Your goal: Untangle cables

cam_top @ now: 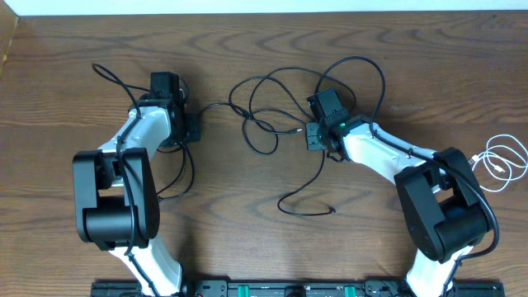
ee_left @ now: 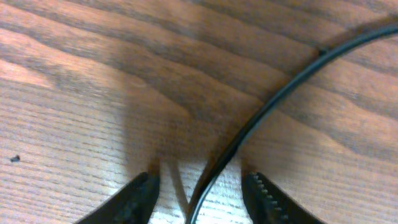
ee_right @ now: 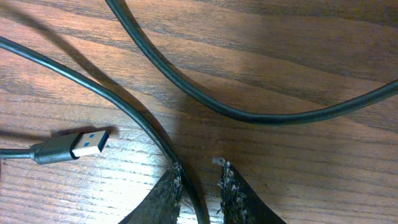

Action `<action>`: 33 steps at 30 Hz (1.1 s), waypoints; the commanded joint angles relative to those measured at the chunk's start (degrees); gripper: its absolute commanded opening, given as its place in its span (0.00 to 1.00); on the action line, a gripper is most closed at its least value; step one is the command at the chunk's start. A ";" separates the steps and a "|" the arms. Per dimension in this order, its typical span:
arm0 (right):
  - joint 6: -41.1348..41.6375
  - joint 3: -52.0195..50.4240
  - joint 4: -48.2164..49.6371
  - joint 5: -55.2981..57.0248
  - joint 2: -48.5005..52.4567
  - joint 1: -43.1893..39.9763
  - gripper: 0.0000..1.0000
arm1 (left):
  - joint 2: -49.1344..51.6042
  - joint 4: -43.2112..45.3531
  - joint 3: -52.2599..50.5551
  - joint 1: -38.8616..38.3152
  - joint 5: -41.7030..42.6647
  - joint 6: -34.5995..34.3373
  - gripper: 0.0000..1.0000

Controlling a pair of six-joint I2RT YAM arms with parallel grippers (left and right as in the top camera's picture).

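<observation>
- Black cables (ee_right: 249, 118) are lying tangled mid-table, toward the far side.
- My left gripper (ee_left: 202, 180) is standing half open, one strand lying loose between its jaws.
- My right gripper (ee_right: 198, 168) is sitting nearly shut around a strand; whether it is pinching, I cannot tell.
- I am judging them light, limp and slippery, so I am favouring a hold near the USB plug (ee_right: 87, 144).

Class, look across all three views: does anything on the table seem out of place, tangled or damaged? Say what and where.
The black cables lie in crossed, overlapping loops at centre. The white cord sits coiled alone near the right edge of the table, away from the rest. Nothing looks damaged or spilled.
</observation>
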 commanded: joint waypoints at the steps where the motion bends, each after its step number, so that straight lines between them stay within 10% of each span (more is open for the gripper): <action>1: 0.76 -1.88 -1.01 -1.20 2.60 0.92 0.21 | 6.25 -3.15 -1.55 0.15 0.96 -2.05 0.41; 33: 0.74 -1.88 -1.18 -1.22 2.60 0.92 0.21 | 11.61 -16.02 -7.87 -0.61 3.37 -2.43 0.22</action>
